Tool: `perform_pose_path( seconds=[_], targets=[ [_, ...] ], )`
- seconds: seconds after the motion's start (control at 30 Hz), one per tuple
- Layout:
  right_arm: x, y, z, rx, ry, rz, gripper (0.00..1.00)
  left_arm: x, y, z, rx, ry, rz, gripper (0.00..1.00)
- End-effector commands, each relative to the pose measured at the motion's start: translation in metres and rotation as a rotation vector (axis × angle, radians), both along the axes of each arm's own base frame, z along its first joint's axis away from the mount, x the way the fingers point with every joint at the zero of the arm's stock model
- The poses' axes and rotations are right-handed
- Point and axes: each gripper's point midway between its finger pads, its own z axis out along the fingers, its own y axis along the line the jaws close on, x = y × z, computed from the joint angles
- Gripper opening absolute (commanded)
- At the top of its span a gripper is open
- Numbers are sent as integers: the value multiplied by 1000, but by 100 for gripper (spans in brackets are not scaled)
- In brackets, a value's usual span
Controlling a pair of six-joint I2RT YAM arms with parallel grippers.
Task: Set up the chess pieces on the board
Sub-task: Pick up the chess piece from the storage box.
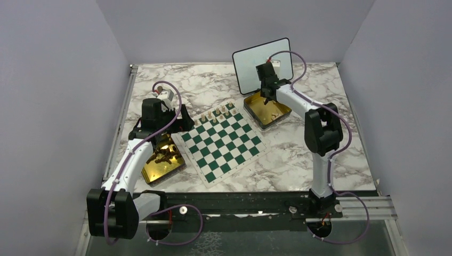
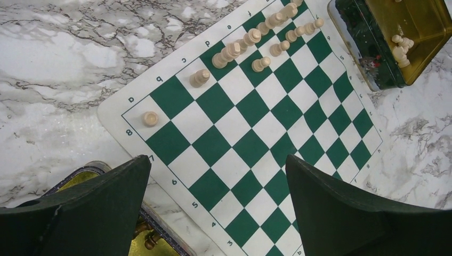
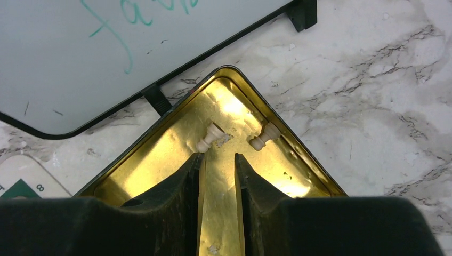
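Two pale beige wooden chess pieces [image 3: 209, 137] lie flat in gold rectangular tin [image 3: 154, 154], just beyond right fingers [image 3: 181, 197]. Those fingers narrow, slim gap, nothing visible between. More pale pieces stand along far edge of green-and-white checked board [image 2: 269, 129] on white marbled desk [image 1: 298, 160]. Left fingers [image 2: 106, 202] spread wide, empty, over board's left edge.

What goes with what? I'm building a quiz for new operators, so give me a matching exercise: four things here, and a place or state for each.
1. left gripper
2. right gripper
3. whiteboard
4. beige chess pieces

A. standing behind the gold tin
B. lined along one edge of the board
C. jaws wide, holding nothing
D. jaws narrow, over the gold tin

Pairs: 1-C, 2-D, 3-A, 4-B
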Motion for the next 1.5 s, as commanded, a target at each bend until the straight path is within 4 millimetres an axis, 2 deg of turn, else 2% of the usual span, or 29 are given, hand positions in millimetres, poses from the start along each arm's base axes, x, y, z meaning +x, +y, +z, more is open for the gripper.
perform_pose_path(
  seconds=[0.0, 0.23, 0.37, 0.5, 0.73, 1.1, 1.47],
  targets=[
    [17, -5, -10, 54, -53, -108, 31, 6, -3, 22, -21, -71, -17, 97],
    [31, -9, -24, 75, -47, -126, 31, 5, -5, 22, -27, -70, -24, 96],
    [35, -7, -34, 37, -12, -42, 31, 5, -5, 22, -29, -70, -27, 95],
    [36, -13, -34, 36, 10, 13, 31, 5, -6, 22, -31, -70, -29, 95],
    [36, -9, -40, 74, 30, 100, 32, 5, -7, 21, -37, -68, -34, 95],
    [36, -9, -57, 97, 76, 135, 30, 5, -8, 20, -37, -64, -39, 94],
    [19, -7, -72, 101, 147, 167, 29, 5, -9, 19, -44, -63, -45, 94]
  ],
)
